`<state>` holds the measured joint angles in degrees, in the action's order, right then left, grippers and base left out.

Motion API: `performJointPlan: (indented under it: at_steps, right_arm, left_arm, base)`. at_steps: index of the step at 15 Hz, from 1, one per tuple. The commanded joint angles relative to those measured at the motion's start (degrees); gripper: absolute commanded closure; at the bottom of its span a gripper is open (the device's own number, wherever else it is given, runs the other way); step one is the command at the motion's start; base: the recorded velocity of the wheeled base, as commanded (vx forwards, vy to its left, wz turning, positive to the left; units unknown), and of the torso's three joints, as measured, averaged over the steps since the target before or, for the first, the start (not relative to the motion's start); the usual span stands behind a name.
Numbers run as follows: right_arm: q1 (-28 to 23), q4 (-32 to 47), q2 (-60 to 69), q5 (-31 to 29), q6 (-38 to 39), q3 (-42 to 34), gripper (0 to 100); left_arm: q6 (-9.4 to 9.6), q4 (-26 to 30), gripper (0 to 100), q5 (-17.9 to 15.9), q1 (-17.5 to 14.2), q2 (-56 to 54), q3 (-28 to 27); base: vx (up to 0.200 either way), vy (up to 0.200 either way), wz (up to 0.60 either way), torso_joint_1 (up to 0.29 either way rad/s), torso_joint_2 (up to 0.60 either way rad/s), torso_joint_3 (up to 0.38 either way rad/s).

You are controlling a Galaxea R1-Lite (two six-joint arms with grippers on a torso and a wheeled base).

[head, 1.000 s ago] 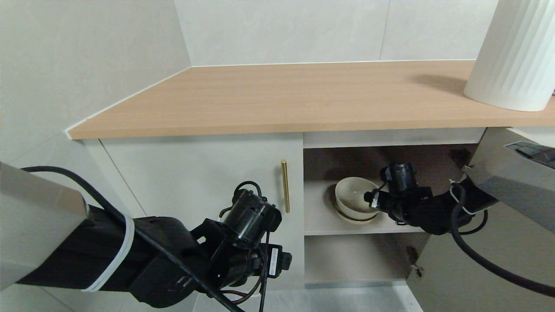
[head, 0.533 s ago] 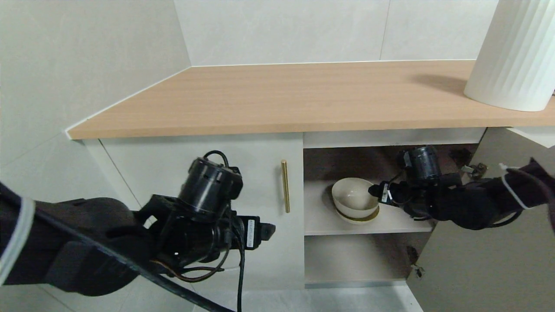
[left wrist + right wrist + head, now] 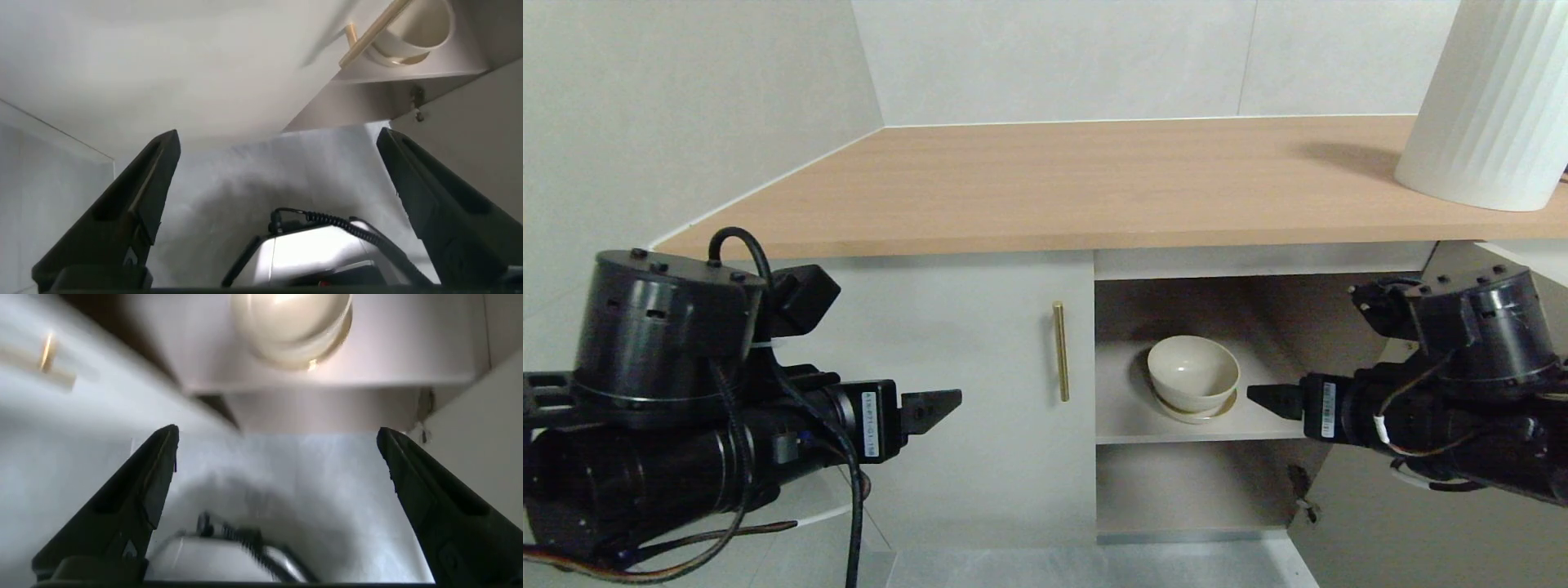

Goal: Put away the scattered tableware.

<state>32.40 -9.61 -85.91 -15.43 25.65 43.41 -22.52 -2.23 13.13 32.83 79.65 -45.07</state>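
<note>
A cream bowl point(image 3: 1192, 374) stands on a small gold-rimmed plate point(image 3: 1194, 411) on the upper shelf point(image 3: 1123, 408) of the open cabinet. My right gripper point(image 3: 1266, 398) hovers open just in front of the shelf, to the right of the bowl and apart from it, holding nothing. The right wrist view looks past its spread fingers point(image 3: 122, 510) at the bowl point(image 3: 290, 322) farther off. My left gripper point(image 3: 935, 406) is open and empty before the closed left door point(image 3: 915, 327). Its wrist view catches the bowl point(image 3: 413, 33) and the gold handle point(image 3: 372, 37).
The gold handle point(image 3: 1059, 362) runs down the closed door's edge. The right cabinet door point(image 3: 1380, 506) stands swung open at the lower right. A tall white ribbed container point(image 3: 1486, 106) rests on the wooden counter point(image 3: 1094, 180). The lower shelf point(image 3: 1184, 490) holds nothing visible.
My right gripper has drawn back from the bowl, out of the cabinet toward the right. The left arm has risen and pulled back to the left. The bowl stays on its plate.
</note>
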Motion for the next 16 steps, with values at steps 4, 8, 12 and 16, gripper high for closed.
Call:
performJointPlan:
  at_steps: [4, 8, 12, 16]
  right_arm:
    - [0.6, 1.7, 5.9, 0.1, -0.2, -2.0, 0]
    - [1.4, 4.3, 6.5, 0.6, -1.6, -2.2, 0]
    - [1.4, 5.1, 6.5, 0.6, -1.7, -2.2, 0]
    - [1.4, 5.1, 6.5, 0.6, -2.4, -2.5, 0]
  left_arm:
    - [0.54, -0.1, 0, 0.0, 0.1, -1.8, 1.1]
    - [0.46, -0.1, 0, -0.1, 0.7, 1.1, 1.5]
    - [0.37, -0.3, 0, -0.1, 1.0, 3.6, 1.6]
    - [0.37, -0.3, 0, -0.1, 1.2, 3.6, 1.6]
  base:
    - [0.0, 0.0, 0.0, 0.0, 0.0, 0.0]
    - [-0.2, 0.0, 0.0, 0.012, 0.0, 0.004]
    - [-0.2, 0.0, 0.0, -0.001, 0.0, 0.002]
    - [-0.2, 0.0, 0.0, 0.004, 0.0, 0.002]
